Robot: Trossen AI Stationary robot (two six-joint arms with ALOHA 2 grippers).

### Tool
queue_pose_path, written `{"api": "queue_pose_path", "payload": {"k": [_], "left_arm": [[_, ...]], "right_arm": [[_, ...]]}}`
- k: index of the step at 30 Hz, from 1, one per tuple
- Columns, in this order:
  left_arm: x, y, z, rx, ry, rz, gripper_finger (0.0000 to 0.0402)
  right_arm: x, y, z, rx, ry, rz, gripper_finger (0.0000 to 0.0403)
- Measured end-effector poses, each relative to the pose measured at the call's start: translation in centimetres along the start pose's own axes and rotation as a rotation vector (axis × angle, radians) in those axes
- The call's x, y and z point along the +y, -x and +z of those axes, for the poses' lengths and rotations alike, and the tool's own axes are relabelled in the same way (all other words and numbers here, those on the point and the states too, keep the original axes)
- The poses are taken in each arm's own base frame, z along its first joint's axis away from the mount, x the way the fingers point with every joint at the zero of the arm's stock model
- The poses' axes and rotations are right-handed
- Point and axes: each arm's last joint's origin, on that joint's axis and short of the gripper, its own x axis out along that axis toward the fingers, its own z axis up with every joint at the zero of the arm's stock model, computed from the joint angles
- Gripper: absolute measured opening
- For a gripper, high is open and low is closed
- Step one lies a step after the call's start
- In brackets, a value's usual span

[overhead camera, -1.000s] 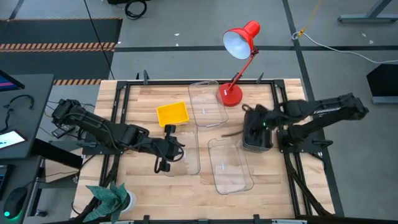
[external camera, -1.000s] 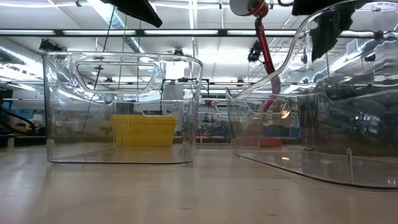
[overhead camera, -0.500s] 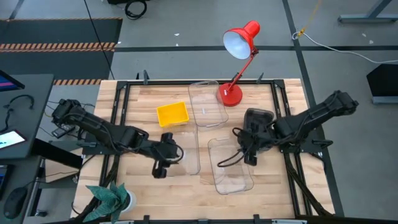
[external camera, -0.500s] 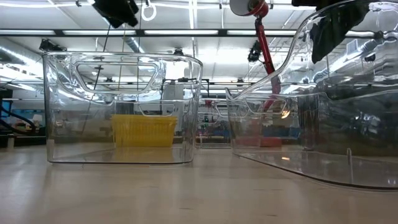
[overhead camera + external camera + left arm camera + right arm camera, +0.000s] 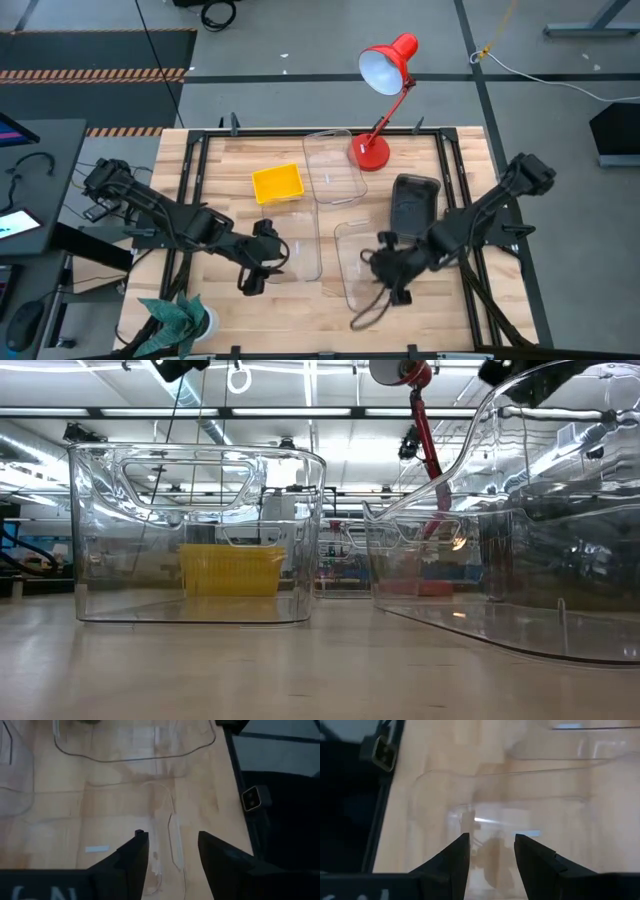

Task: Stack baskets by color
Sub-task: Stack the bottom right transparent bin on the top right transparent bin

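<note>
Clear basket (image 5: 300,245) rim sits just beyond left gripper (image 5: 257,270), jaws spread, arm stretched well above table. Second clear basket (image 5: 368,262) lies under right gripper (image 5: 392,272), jaws spread, arm angled inward.

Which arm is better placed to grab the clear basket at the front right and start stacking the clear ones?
Right, probably. The right end effector hangs open directly over that clear basket, while the left end effector, also open, sits over the other clear basket further left.
</note>
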Motion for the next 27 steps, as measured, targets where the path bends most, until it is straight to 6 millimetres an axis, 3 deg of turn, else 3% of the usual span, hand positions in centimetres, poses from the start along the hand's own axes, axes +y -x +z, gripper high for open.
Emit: {"api": "queue_pose_path", "payload": {"k": [13,27], "left_arm": [[0.6,0.1,-0.5,0.023,-0.009,0.124,0.016],[0.6,0.1,-0.5,0.023,0.017,0.124,0.016]], "right_arm": [[6.7,-2.5,1.9,0.157,0.095,-0.022,0.016],[8.9,-5.8,1.5,0.25,0.069,-0.06,0.016]]}}
